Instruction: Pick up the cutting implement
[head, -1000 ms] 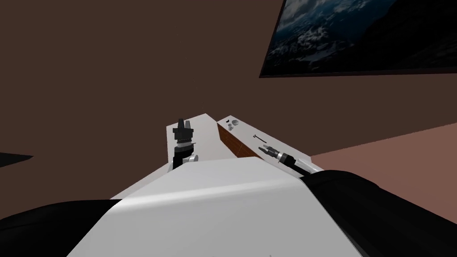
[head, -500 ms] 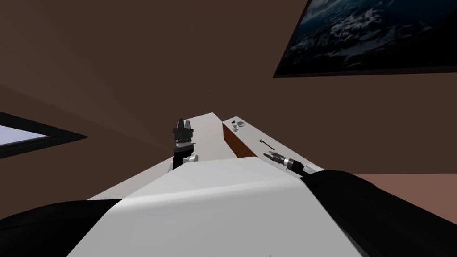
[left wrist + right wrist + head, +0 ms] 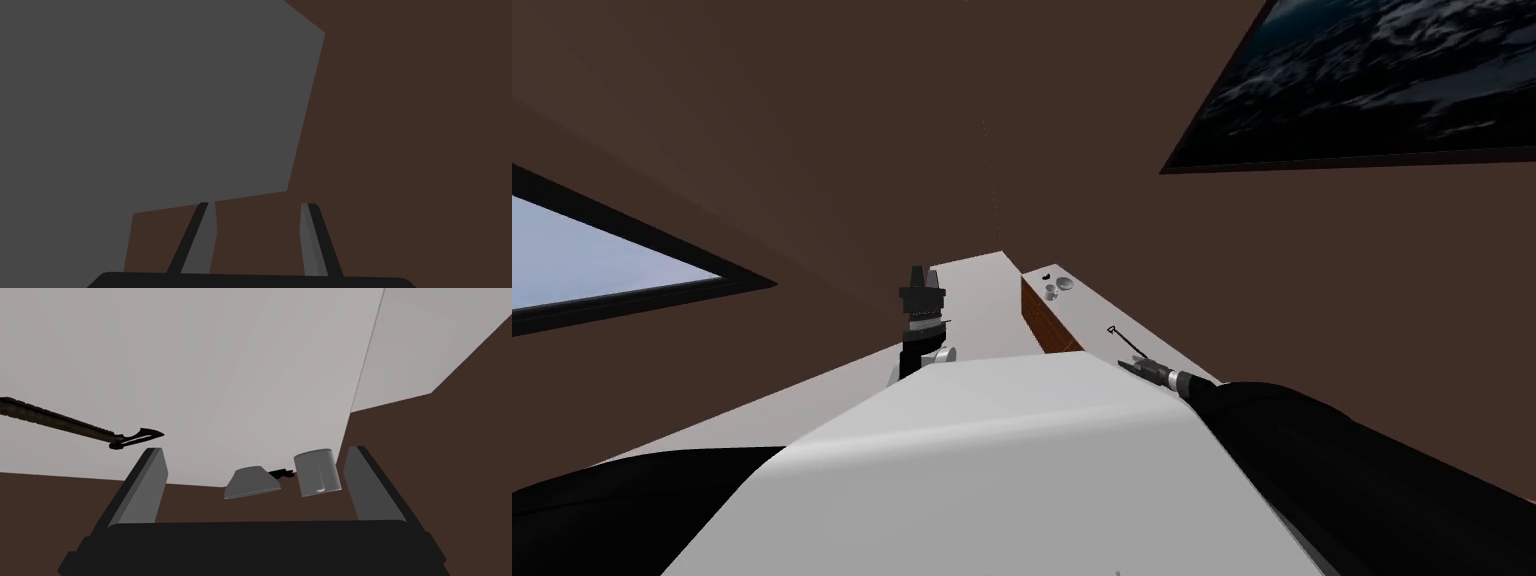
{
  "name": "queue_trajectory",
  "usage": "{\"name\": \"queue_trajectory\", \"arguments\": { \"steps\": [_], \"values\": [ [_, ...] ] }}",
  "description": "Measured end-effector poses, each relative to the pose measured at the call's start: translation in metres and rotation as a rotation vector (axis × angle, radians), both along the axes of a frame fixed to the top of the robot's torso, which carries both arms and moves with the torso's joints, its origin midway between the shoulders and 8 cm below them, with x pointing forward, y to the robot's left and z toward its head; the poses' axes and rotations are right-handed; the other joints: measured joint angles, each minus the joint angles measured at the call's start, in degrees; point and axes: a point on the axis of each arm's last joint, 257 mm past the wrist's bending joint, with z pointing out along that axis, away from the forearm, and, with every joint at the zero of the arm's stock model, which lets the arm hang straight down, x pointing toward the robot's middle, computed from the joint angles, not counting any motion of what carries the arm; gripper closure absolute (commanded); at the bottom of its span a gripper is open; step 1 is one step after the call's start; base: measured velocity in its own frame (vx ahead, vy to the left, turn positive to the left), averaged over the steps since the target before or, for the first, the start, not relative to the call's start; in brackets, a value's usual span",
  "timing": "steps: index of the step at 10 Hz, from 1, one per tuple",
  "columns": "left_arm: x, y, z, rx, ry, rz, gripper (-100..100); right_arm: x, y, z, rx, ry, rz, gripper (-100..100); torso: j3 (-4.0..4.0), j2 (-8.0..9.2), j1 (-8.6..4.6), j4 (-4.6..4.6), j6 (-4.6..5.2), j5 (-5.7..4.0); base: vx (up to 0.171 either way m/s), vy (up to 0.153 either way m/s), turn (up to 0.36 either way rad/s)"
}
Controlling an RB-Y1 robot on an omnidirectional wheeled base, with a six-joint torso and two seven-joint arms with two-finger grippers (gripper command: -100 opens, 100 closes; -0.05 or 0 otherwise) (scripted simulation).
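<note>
The cutting implement [image 3: 75,424] is a thin dark tool with a long handle and a small axe-like head. It lies flat on the white counter top [image 3: 250,363]. In the head view the implement [image 3: 1127,345] lies just ahead of my right gripper [image 3: 1126,367]. In the right wrist view my right gripper [image 3: 255,449] is open and holds nothing; the tool's head lies just outside one of its fingers [image 3: 145,485]. My left gripper [image 3: 919,278] is raised over the counter's left part, and in its own view the left gripper [image 3: 257,205] stands open and holds nothing.
At the counter's far end stand a small grey bowl [image 3: 251,483], a grey cup [image 3: 317,472] and a tiny black thing [image 3: 281,473]. The bowl and cup [image 3: 1057,288] sit near the brown wall. A brown brick-patterned face [image 3: 1042,325] splits the counter.
My head view has swung left: a window has come in at the left and the picture frame has slid right. My right gripper has drawn back toward my chest, behind the implement.
</note>
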Motion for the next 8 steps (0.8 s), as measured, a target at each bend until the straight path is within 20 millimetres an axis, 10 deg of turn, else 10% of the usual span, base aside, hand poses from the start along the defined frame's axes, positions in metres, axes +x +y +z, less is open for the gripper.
{"name": "queue_trajectory", "arguments": {
  "steps": [8],
  "values": [
    [0.000, 0.000, 0.000, 0.000, 0.000, 0.000, 0, -0.107, -0.060, -0.028, -0.133, 0.237, -0.052, -100, 0.07, 0.13, 0.07, 0.03, 0.09, 0.00, 0.060, -0.023, 0.200]
  ]
}}
